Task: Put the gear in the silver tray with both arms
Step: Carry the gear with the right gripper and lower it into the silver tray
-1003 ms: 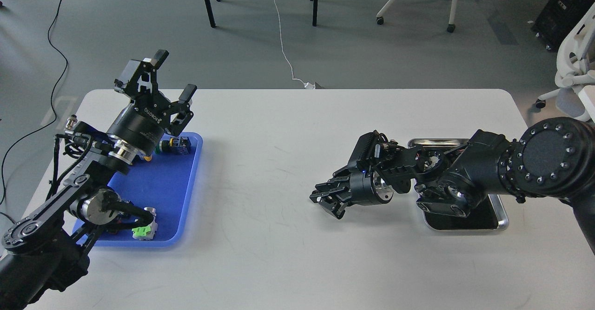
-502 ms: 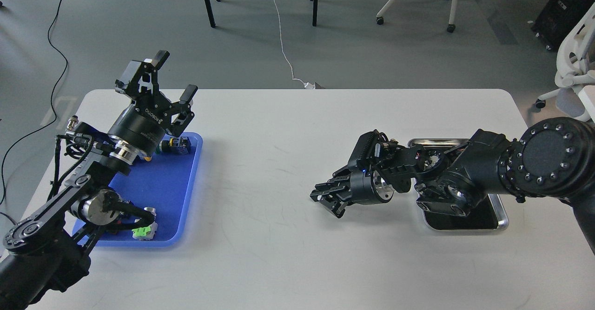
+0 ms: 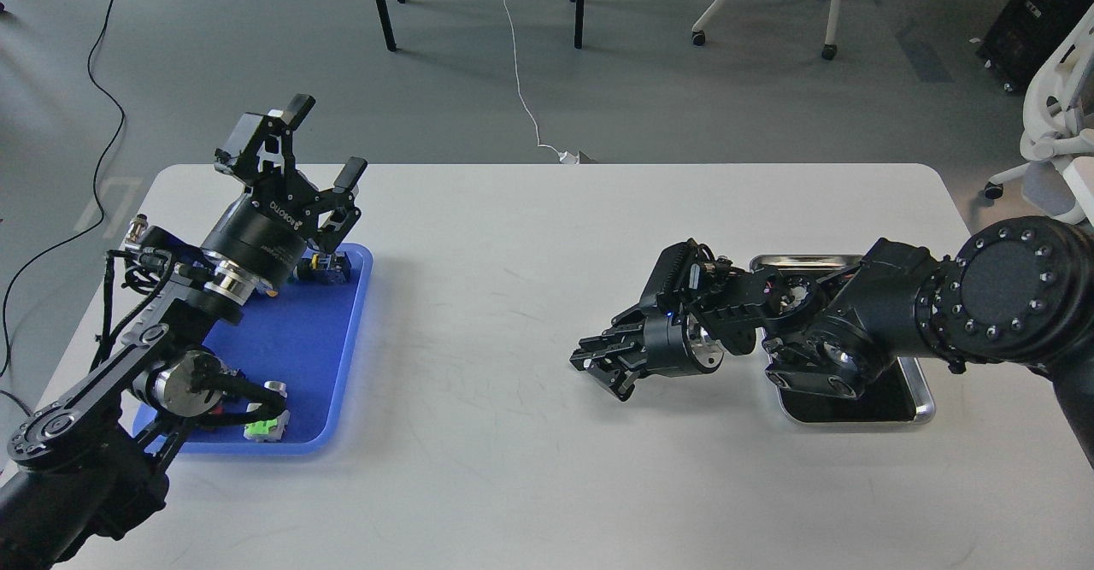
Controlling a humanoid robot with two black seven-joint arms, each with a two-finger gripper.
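Note:
The silver tray (image 3: 921,401) lies on the right of the white table, mostly hidden under my right arm. My right gripper (image 3: 601,371) hangs low over the bare table left of that tray, pointing left, fingers a little apart and empty. My left gripper (image 3: 326,143) is open and empty, raised over the far end of the blue tray (image 3: 320,356). Just below it a small black part with yellow and green bits (image 3: 327,267) lies in that tray. A green and white part (image 3: 263,426) lies at its near edge. I cannot make out a gear.
The white table (image 3: 513,237) stretches between the two trays. My left arm's elbow and cables (image 3: 184,382) cover the blue tray's left side. Chair legs, table legs and floor cables lie beyond the far edge.
My left gripper has shifted only very slightly to the right over the blue tray's far end. The right arm has barely moved.

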